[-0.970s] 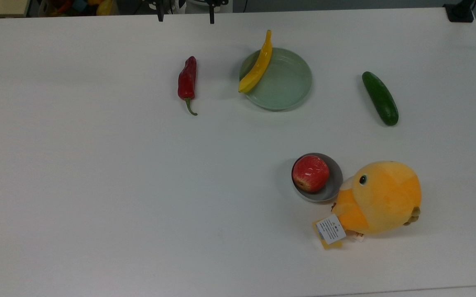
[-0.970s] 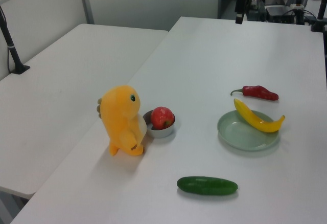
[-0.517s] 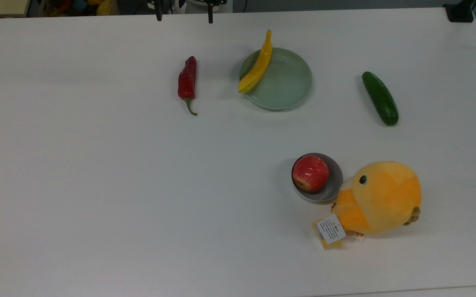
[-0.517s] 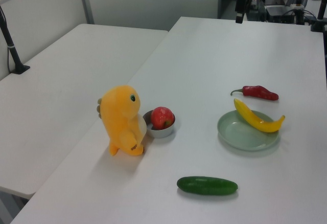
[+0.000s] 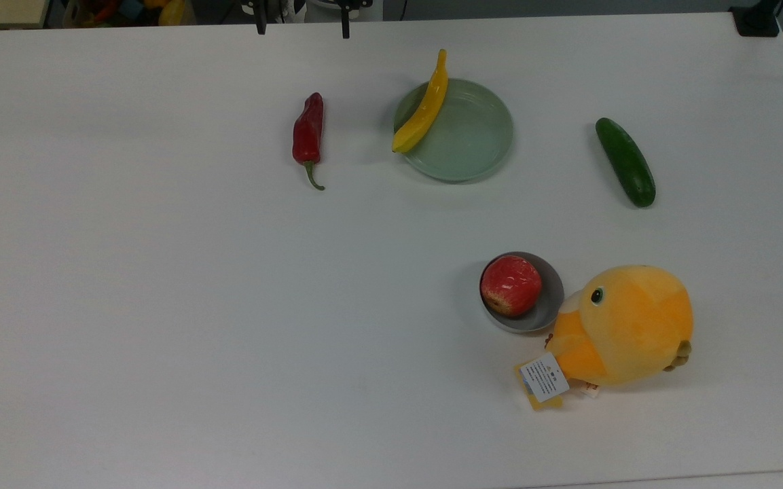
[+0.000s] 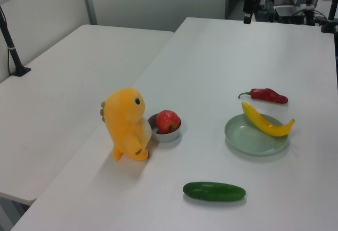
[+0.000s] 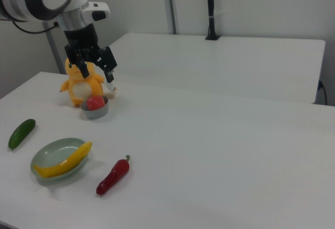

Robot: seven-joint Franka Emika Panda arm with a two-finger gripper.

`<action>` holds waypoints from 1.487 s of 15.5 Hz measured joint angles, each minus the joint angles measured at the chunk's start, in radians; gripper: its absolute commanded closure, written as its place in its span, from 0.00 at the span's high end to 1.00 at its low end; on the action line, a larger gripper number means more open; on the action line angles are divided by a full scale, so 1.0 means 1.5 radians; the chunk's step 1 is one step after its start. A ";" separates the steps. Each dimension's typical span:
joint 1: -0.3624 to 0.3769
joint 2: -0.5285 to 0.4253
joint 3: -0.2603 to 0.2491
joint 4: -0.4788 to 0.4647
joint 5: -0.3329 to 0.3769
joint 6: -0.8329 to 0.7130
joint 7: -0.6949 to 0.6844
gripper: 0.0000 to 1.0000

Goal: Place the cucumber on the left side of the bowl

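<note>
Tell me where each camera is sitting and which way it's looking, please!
Top view: high up, looking down on the white table; the gripper pokes in at the top edge.
Left view: raised above the table's end near the cucumber, looking along it toward the gripper at the far end.
Right view: off the opposite side, looking across; the gripper hangs open before the yellow plush toy.
All three share the bowl, holding an apple.
</note>
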 measured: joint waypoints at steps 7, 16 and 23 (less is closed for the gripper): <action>-0.001 0.000 0.000 -0.010 0.027 0.000 0.000 1.00; 0.001 0.007 0.122 -0.116 0.060 0.082 0.042 1.00; 0.083 0.100 0.176 -0.098 0.059 0.181 0.130 1.00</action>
